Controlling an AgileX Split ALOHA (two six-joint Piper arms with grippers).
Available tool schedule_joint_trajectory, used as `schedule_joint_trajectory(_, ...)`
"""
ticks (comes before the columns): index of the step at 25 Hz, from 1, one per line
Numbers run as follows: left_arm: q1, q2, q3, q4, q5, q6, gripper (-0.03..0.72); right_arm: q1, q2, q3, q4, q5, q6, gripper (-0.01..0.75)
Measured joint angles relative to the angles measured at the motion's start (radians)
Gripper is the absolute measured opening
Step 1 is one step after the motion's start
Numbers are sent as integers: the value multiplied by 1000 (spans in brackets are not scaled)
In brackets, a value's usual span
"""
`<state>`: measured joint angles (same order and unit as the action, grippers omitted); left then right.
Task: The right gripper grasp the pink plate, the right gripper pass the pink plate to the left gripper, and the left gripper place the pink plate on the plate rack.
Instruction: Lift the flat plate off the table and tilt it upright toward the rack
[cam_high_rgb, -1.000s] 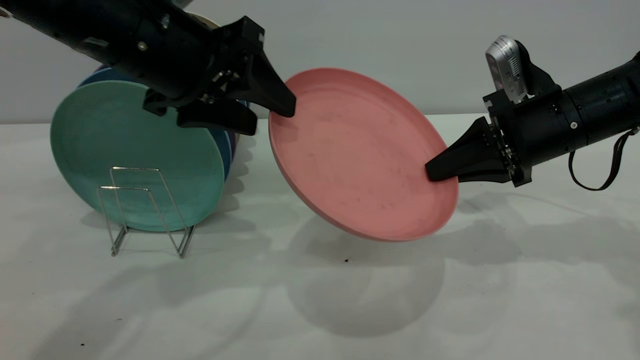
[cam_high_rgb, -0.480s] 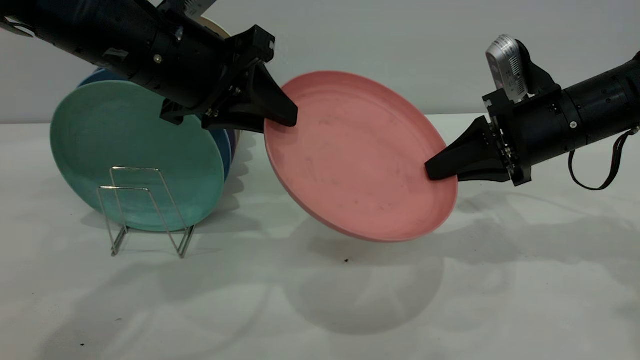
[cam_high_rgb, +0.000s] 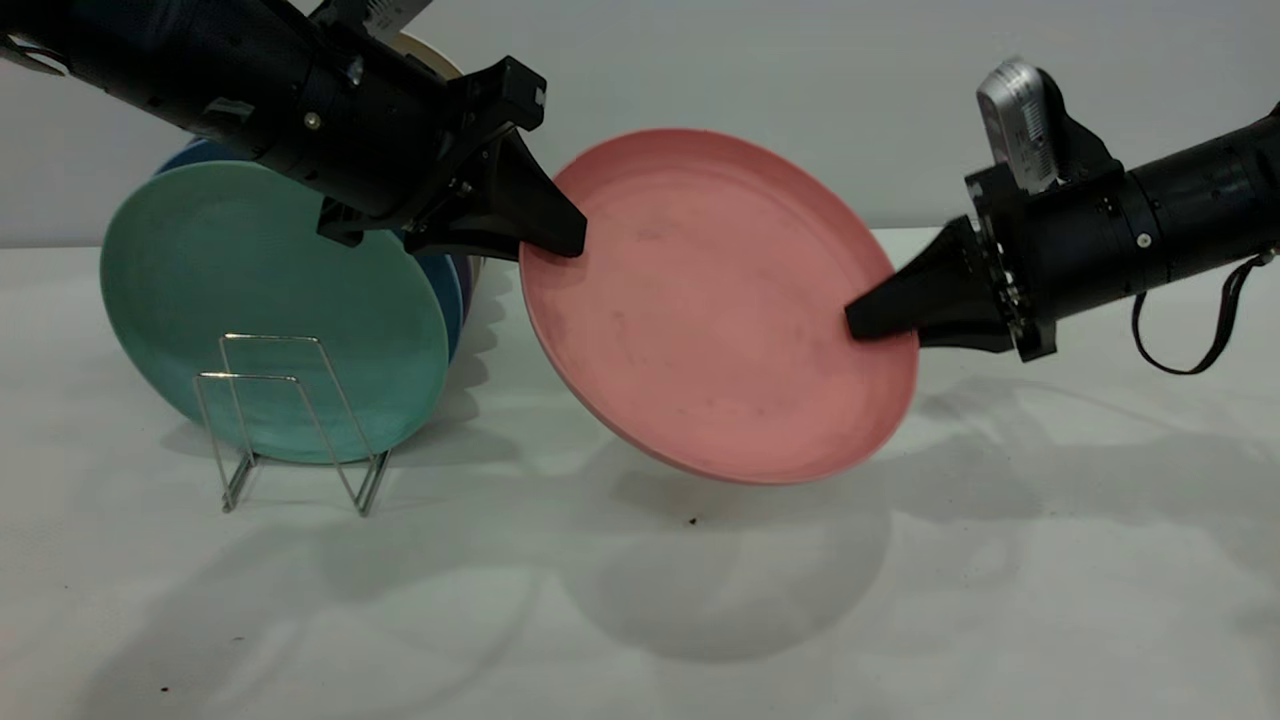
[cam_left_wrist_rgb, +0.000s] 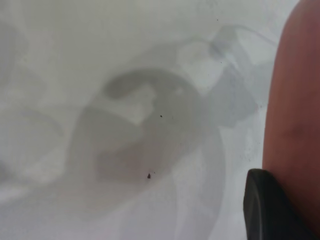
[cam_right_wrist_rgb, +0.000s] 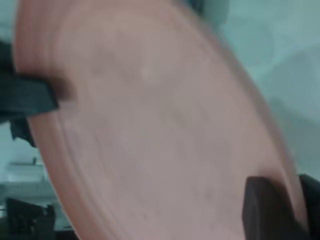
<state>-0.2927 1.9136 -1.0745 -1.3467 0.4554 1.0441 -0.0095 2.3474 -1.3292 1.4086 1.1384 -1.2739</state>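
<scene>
Meanwhile, pink plate midair — pinched by left gripper and right gripper; green plate in plate rack.

Pink plate hangs tilted above table, beside plate rack.

Matt plastics, shiny wire, pale smooth table

The pink plate looks like matt plastic, smooth, with faint dark specks and scuffs; the green plate has the same dull finish. The plate rack is thin, shiny silver wire. Both the left gripper and right gripper are matt black, the right with 1 silver-grey metallic camera. The table reads as a pale, smooth surface.
</scene>
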Motion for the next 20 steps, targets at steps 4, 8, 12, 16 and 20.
schedule_joint_trajectory(4,0,1,0,0,1,1,95,-16,0,0,7,23,24,307)
schedule_joint_trajectory(8,-1,1,0,-6,8,1,81,-42,-4,0,6,37,42,480)
schedule_joint_trajectory(12,-1,1,0,-16,1,1,71,-79,-53,0,-9,44,46,538)
schedule_joint_trajectory(16,-1,-4,0,-2,-45,38,30,-135,-138,0,-12,28,70,541)
schedule_joint_trajectory(20,-1,-59,0,16,-83,129,26,-168,-220,0,-51,26,77,541)
